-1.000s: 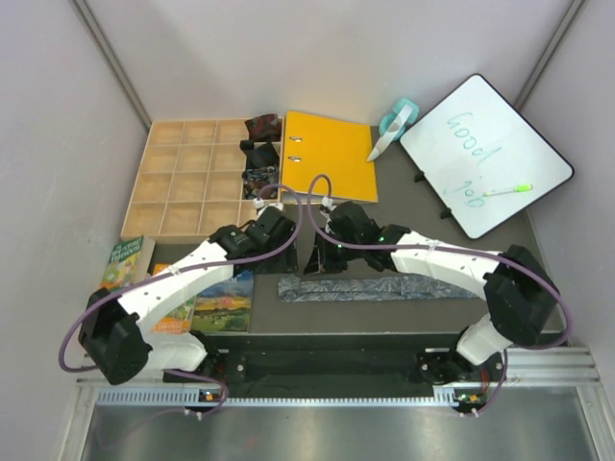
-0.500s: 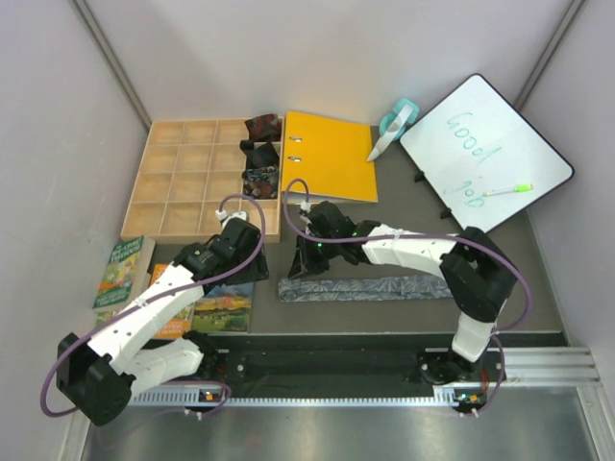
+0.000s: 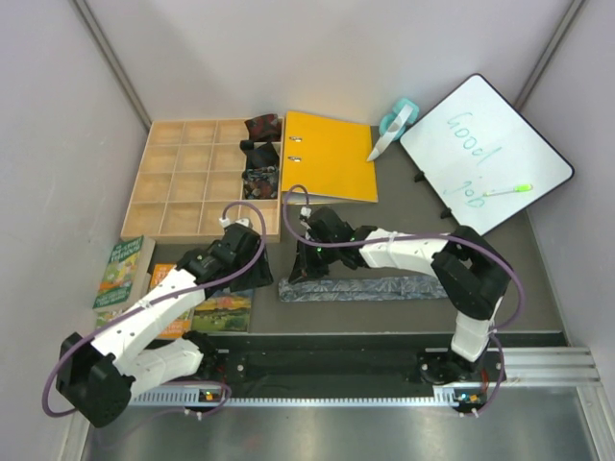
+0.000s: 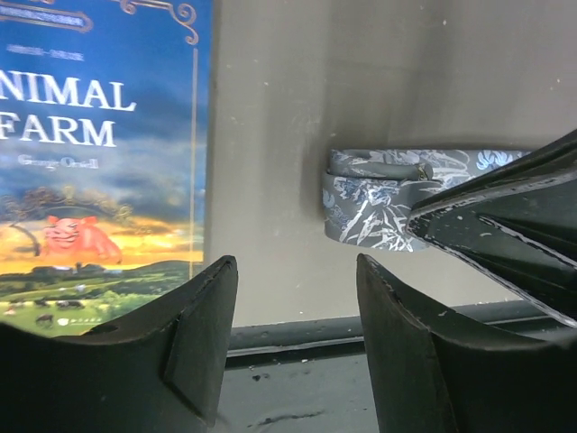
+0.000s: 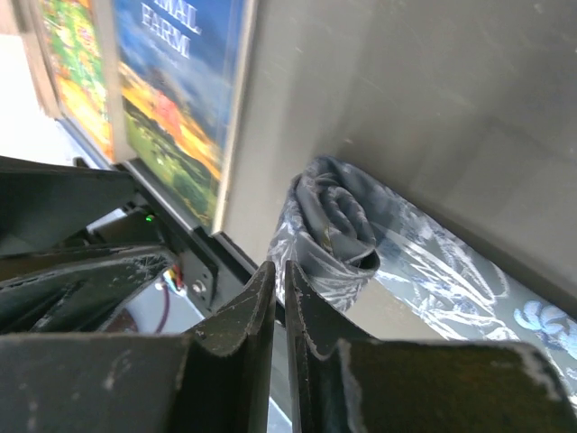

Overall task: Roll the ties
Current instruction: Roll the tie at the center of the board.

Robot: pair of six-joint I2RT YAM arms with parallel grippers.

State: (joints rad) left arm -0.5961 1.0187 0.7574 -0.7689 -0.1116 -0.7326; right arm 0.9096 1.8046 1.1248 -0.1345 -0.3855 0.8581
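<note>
A silvery grey-blue patterned tie (image 3: 384, 287) lies flat along the table's near edge. Its left end is curled into a small loose roll (image 5: 338, 225), which also shows in the left wrist view (image 4: 370, 203). My right gripper (image 3: 306, 274) is shut, and its tips (image 5: 279, 268) sit right beside that roll with nothing between the jaws. My left gripper (image 3: 256, 277) is open and empty (image 4: 297, 271), just left of the roll and apart from it. Three small rolled ties, dark red (image 3: 262, 126), black (image 3: 258, 152) and dark speckled (image 3: 258, 180), sit in the wooden tray's right column.
A wooden grid tray (image 3: 187, 187) stands at the back left, with a yellow binder (image 3: 330, 156) beside it. A whiteboard (image 3: 485, 154) with a green marker and a tape dispenser (image 3: 396, 121) are at the back right. Books (image 3: 216, 303) lie left of the tie, with Animal Farm (image 4: 99, 153) nearest.
Both grippers have moved toward the near edge, down to the tie's left end. That end was already curled into a small roll. The left arm pulled back to the left.
</note>
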